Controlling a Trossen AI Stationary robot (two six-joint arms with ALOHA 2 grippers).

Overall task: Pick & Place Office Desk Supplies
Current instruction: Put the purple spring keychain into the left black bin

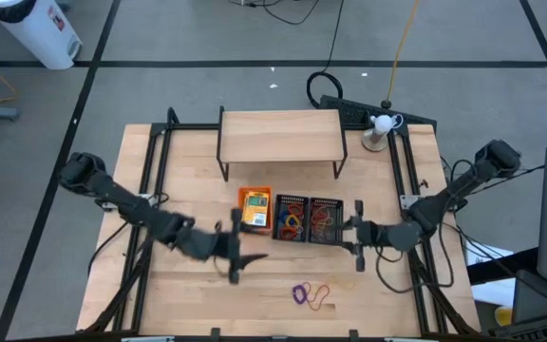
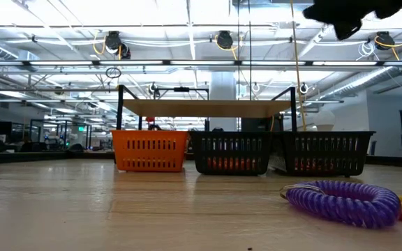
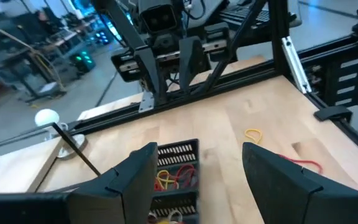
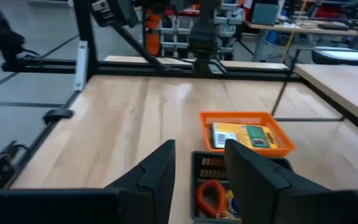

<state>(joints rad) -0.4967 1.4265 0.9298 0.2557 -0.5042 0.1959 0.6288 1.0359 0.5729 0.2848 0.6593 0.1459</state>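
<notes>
Right claw (image 1: 358,236) hovers open beside the black mesh tray's (image 1: 327,219) edge.

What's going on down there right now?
Left gripper open, empty, near orange tray. Right gripper open, empty, beside black mesh trays. Purple band loose on table. Nothing blocking.

Two dark multi-joint arms w/ black cabling; matte black wedge-shaped fingers (image 3: 278,180) per hand

Both tools, left (image 1: 233,255) and right (image 1: 357,236), hover agape.
</notes>
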